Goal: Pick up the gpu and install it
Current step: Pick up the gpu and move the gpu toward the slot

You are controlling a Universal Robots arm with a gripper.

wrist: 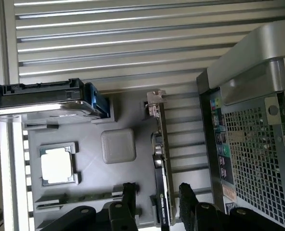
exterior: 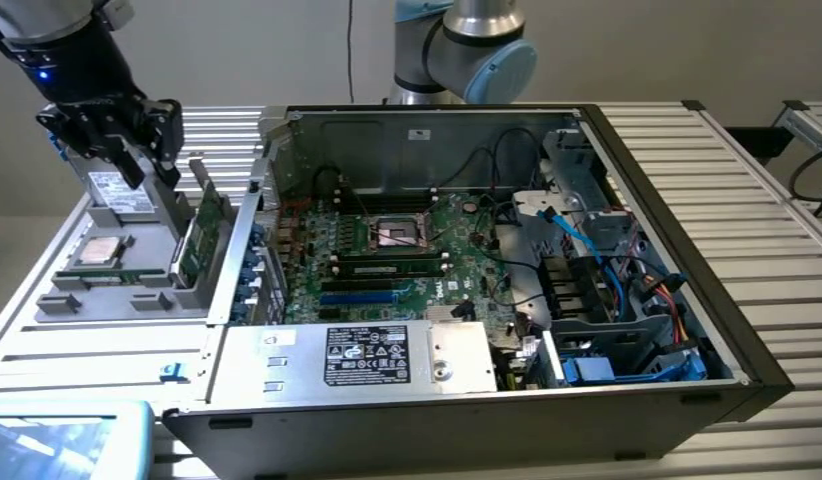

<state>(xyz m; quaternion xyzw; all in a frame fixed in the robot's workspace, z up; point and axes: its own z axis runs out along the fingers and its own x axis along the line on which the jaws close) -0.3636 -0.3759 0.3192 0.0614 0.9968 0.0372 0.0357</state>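
The gpu [exterior: 203, 232] stands on its long edge in a slot of the grey parts holder [exterior: 118, 300], at the exterior view's left of the open computer case [exterior: 651, 300]. My gripper [exterior: 147, 170] hangs above the holder, close to the card's upper end, and is not touching it. In the wrist view the gpu [wrist: 161, 163] shows edge-on, its silver end bracket [wrist: 154, 103] at the far end. There my gripper [wrist: 158, 196] is open, with its black fingers [wrist: 129, 195] on either side of the card's near end and nothing gripped.
The holder also carries a silver drive [wrist: 46, 101] in a blue bracket, a processor chip [wrist: 58, 164] and a grey square pad [wrist: 118, 145]. The case's perforated rear wall [wrist: 251, 144] stands close beside the card. Inside are the motherboard [exterior: 384, 250] and power supply [exterior: 371, 355]. Everything rests on the slatted metal table [exterior: 771, 180].
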